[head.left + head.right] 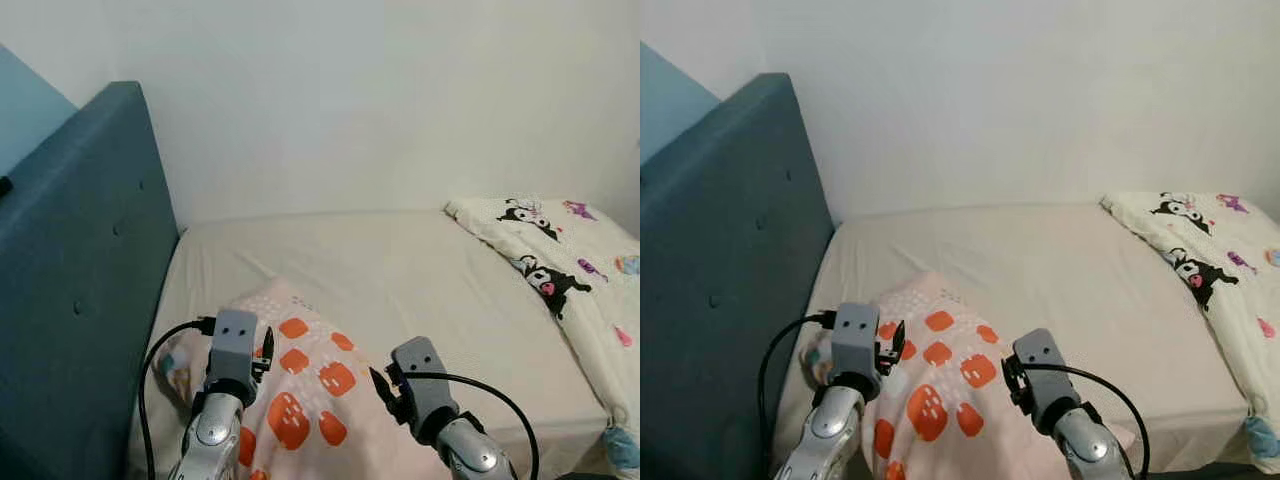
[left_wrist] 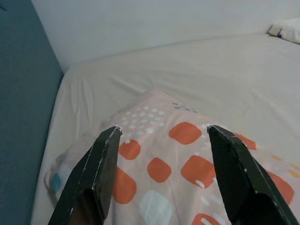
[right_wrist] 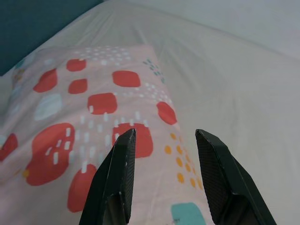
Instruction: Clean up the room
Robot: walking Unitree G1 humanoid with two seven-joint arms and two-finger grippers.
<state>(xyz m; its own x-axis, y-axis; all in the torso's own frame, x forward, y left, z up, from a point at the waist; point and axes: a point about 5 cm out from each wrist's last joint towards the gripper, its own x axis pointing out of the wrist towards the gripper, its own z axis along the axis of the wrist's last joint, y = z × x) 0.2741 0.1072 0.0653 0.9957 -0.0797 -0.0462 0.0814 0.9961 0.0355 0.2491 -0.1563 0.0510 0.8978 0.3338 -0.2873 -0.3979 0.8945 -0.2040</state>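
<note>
A pink pillow (image 1: 310, 385) with orange-red patches lies on the beige bed (image 1: 400, 260), at the end near the headboard. My left gripper (image 2: 164, 130) hovers open over the pillow's side closest to the headboard, nothing held between its fingers. My right gripper (image 3: 165, 133) is open too, above the pillow's other side, with the patterned cover (image 3: 103, 103) seen beyond its fingers. In the left eye view both wrists rise from the bottom edge, left gripper (image 1: 262, 352) and right gripper (image 1: 385, 385), either side of the pillow.
A dark teal padded headboard (image 1: 80, 280) stands along the left. A white blanket (image 1: 570, 270) with cartoon prints lies bunched on the bed's right side. A plain white wall (image 1: 380, 100) runs behind the bed. Bare sheet stretches between pillow and blanket.
</note>
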